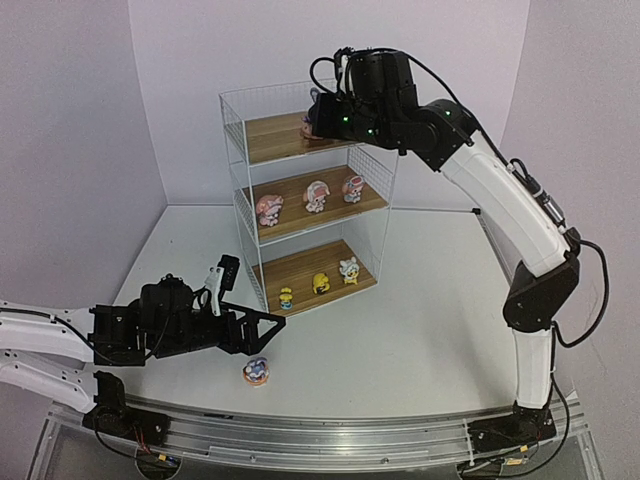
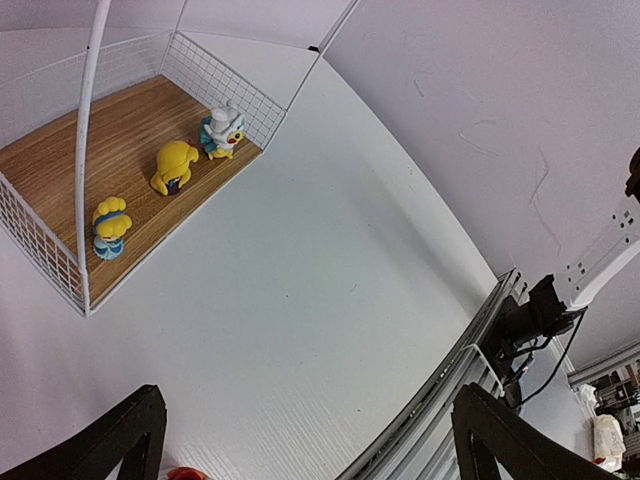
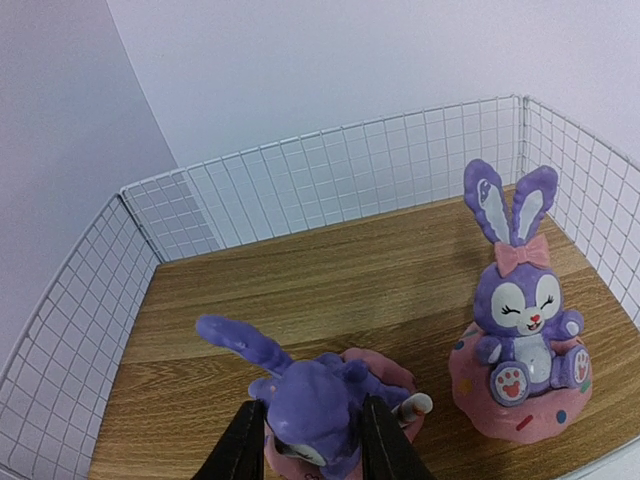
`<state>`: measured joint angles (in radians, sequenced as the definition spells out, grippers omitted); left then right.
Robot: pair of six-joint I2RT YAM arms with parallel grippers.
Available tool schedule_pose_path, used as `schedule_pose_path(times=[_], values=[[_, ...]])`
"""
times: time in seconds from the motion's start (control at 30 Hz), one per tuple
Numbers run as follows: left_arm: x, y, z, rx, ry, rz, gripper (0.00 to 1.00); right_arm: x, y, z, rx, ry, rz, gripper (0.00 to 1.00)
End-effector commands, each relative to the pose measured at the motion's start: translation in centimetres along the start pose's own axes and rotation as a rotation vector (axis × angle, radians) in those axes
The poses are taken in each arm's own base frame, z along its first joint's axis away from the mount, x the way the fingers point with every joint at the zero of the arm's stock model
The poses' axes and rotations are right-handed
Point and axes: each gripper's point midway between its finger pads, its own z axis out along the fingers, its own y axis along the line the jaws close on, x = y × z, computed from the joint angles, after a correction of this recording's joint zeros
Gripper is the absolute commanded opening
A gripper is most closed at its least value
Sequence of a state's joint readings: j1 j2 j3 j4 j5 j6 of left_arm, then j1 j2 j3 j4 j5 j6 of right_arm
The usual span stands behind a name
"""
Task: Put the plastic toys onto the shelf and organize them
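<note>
My right gripper (image 1: 318, 125) (image 3: 312, 442) is over the top board of the shelf (image 1: 272, 136), shut on the head of a purple bunny (image 3: 318, 398) that tips forward on its pink base. A second purple bunny (image 3: 520, 320) sits upright to its right on the same board. Three pink-white toys (image 1: 317, 196) stand on the middle board and three small yellow/white ones (image 1: 321, 283) (image 2: 175, 166) on the bottom board. One more toy (image 1: 256, 371) lies on the table beside my left gripper (image 1: 272, 335) (image 2: 310, 450), which is open and holds nothing.
White wire mesh (image 3: 330, 185) walls the back and sides of the top board. A metal rail (image 1: 330, 440) runs along the table's near edge. White walls close in behind and to both sides of the shelf.
</note>
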<state>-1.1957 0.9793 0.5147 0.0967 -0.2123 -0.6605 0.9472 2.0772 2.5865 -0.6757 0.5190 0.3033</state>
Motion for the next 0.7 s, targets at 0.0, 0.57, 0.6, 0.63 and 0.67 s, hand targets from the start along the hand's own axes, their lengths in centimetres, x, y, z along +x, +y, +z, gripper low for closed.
schedule_pose_path(times=[0.0, 0.57, 0.6, 0.63, 0.67], values=[[-1.0, -0.4, -0.4, 0.017, -0.041, -0.017, 1.00, -1.1, 0.7, -0.7, -0.072, -0.023, -0.023, 0.28], [-1.5, -1.0, -0.2, 0.038, -0.052, -0.001, 1.00, -1.7, 1.4, -2.6, -0.229, -0.026, -0.112, 0.39], [-1.4, -1.0, -0.2, 0.037, -0.050, 0.000, 1.00, -2.0, 1.4, -2.7, -0.228, -0.033, -0.115, 0.39], [-1.4, -1.0, -0.1, 0.035, -0.048, 0.001, 1.00, -2.3, 1.3, -2.9, -0.224, -0.041, -0.114, 0.39], [-1.3, -0.9, 0.0, 0.033, -0.046, 0.001, 1.00, -2.7, 1.3, -3.1, -0.228, -0.050, -0.114, 0.39]])
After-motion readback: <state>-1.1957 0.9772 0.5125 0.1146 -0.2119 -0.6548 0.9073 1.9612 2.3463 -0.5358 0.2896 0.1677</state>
